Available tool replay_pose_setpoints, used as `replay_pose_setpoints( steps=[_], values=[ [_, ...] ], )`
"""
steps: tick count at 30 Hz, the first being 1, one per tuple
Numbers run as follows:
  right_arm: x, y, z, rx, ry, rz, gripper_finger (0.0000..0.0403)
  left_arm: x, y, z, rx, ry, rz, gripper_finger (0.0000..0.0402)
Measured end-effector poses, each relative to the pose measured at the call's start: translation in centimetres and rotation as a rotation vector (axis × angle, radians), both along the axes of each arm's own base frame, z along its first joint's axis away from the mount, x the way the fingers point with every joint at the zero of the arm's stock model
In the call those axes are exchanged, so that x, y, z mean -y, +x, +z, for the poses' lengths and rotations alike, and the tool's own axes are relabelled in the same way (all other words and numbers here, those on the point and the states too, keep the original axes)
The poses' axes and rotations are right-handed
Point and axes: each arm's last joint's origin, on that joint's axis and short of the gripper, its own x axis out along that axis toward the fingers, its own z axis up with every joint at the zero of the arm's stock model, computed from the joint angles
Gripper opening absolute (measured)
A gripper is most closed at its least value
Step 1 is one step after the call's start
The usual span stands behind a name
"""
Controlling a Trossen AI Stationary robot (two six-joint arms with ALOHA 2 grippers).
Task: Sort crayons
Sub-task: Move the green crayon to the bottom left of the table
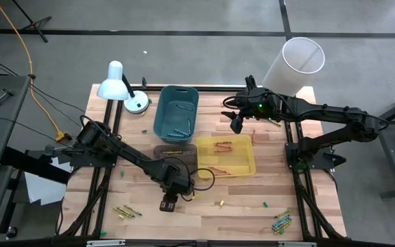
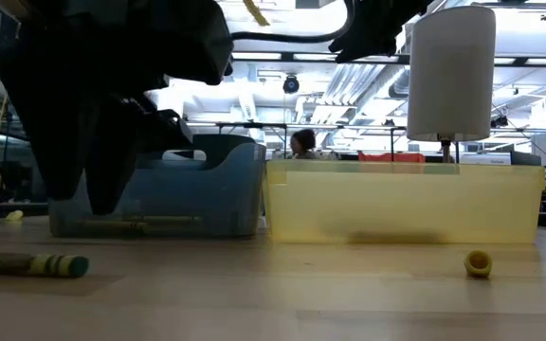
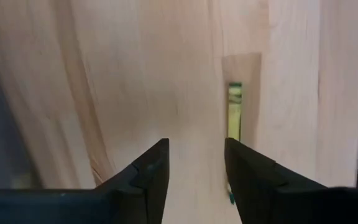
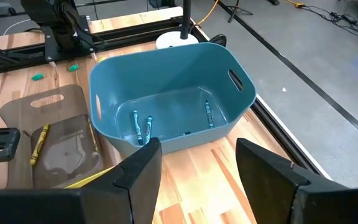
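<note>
Left claw (image 1: 168, 204) sat low over the counter (image 1: 204, 213), on the near side of the yellow bin (image 1: 226, 155), jaws parted, nothing between them. A green crayon (image 3: 234, 109) lay flat on the bare wood just beside one finger, not gripped. Right claw (image 1: 237, 123) hovered above the gap between the blue bin (image 1: 175, 112) and the yellow bin's far edge, jaws wide, empty. Blue crayons (image 4: 140, 126) lay on the blue bin's floor; red/orange ones (image 1: 222, 145) in the yellow bin; one yellow crayon (image 4: 39, 143) in the dark translucent tray (image 4: 58, 134) touching the yellow bin's left wall. Loose crayons: a cluster (image 1: 127, 211) toward the counter's near-left corner, a blue/green cluster (image 1: 282, 222) at the near-right corner close to the edge. Open wood ran between the yellow bin's near wall and the counter's front edge. White desk lamp (image 1: 121, 85) stood beyond the blue bin's left side, white cylinder (image 1: 293, 65) off the far-right corner.
</note>
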Motion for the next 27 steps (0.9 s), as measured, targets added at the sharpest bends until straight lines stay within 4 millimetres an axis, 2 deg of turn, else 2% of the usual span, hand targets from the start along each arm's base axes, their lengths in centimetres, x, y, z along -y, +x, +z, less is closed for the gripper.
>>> replay_pose_setpoints(
  steps=[3, 6, 10, 13, 16, 22, 27],
  values=[
    [0.0, 0.0, 0.0, -0.001, 0.0, 0.0, 0.02, -0.3, -0.4, 0.5, -0.063, -0.062, 0.038, 0.0148],
    [0.0, 0.0, 0.0, -0.005, 0.001, 0.0, 0.02, -0.2, -1.1, 1.9, -0.076, -0.095, 0.055, 0.0145],
    [0.0, 0.0, 0.0, -0.005, 0.001, 0.0, 0.02, 0.8, -2.6, 4.6, 0.022, -0.056, -0.002, 0.0118],
    [0.0, 0.0, -0.1, -0.008, 0.002, 0.0, 0.02, 2.1, -3.8, 5.9, 0.109, -0.001, -0.067, 0.007],
    [0.0, 0.0, -0.1, -0.012, 0.003, 0.0, 0.02, 3.8, -5.1, 5.7, 0.096, -0.01, -0.072, 0.0013],
    [0.0, -0.1, -0.2, -0.02, 0.005, 0.0, 0.02, 8.0, -8.9, 5.2, 0.024, -0.035, -0.099, 0.0002],
    [0.0, 0.0, -0.1, 0.013, 0.055, -0.017, 0.02, 10.2, -11.8, 6.2, 0.022, -0.069, -0.136, 0.0001]
  ],
)
